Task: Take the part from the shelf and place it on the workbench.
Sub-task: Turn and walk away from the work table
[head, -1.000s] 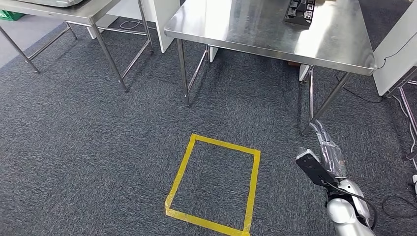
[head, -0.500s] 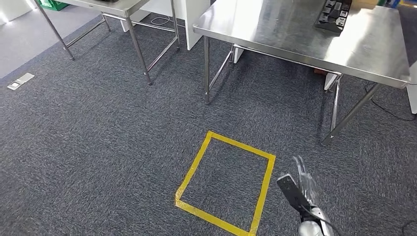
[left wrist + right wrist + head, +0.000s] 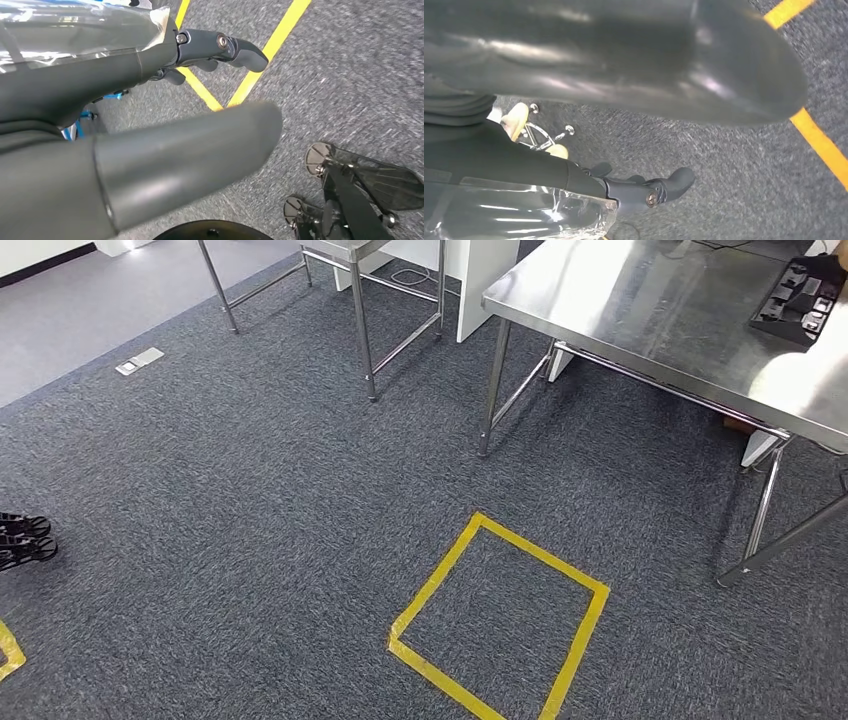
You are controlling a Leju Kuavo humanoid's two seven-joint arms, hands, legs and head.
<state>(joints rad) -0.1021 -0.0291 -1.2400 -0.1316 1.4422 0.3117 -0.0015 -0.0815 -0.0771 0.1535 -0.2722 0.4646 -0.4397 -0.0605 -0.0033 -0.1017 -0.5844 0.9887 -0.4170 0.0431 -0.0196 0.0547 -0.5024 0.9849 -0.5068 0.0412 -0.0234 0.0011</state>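
While both robot hands hang empty over carpet, left [image 3: 200, 50] and right [image 3: 644, 190] fingers spread, part unseen.

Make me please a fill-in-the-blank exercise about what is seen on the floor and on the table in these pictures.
1. The tape square on the carpet has the colour ____.
2. The black tray lies on a table whose top is made of ____.
3. The floor under the tables is covered with dark grey ____.
4. In its wrist view, the left hand hangs over the floor and holds ____.

Missing words: yellow; metal; carpet; nothing
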